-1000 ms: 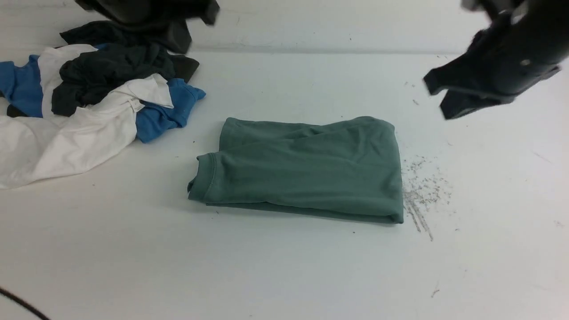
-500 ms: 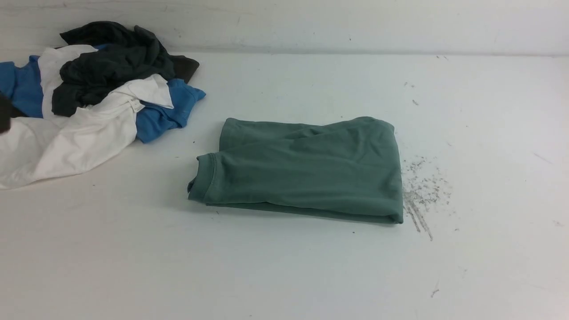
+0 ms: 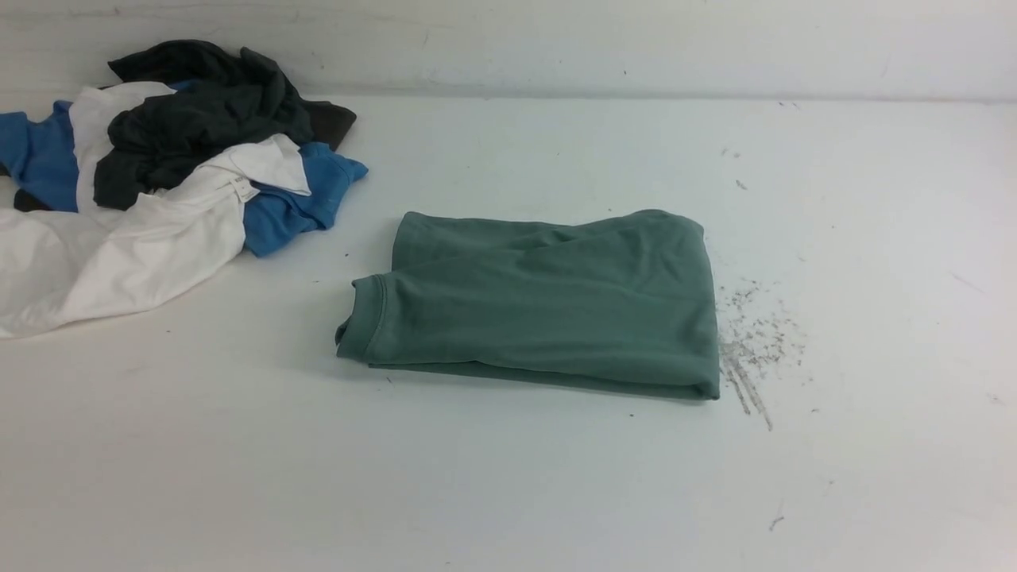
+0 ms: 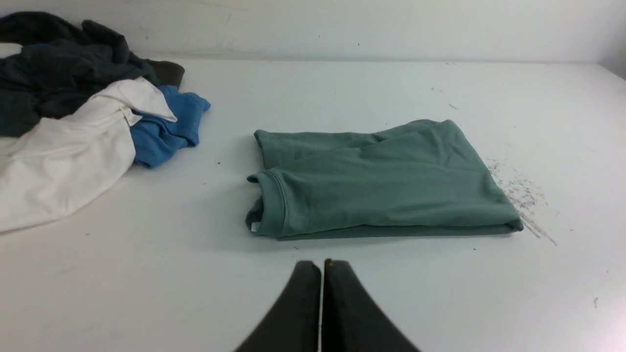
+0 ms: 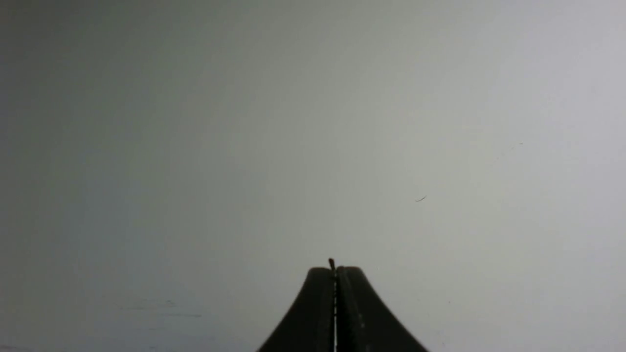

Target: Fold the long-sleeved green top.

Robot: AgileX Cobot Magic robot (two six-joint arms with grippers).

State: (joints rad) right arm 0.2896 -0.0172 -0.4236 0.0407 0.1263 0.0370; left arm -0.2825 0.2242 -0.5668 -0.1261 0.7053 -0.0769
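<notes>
- Green top (image 3: 540,306): folded flat, mid-counter (image 3: 508,492).
- White counter: dark scuff marks (image 3: 751,345) just right of top; clothes heap (image 3: 159,175) far-left; white wall (image 3: 556,40) behind.
- Left gripper (image 4: 322,266), right gripper (image 5: 335,271): both pressed together, empty.

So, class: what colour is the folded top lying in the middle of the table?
Muted sage green, plain on the visible side: the green top. Front view shows it best.
</notes>
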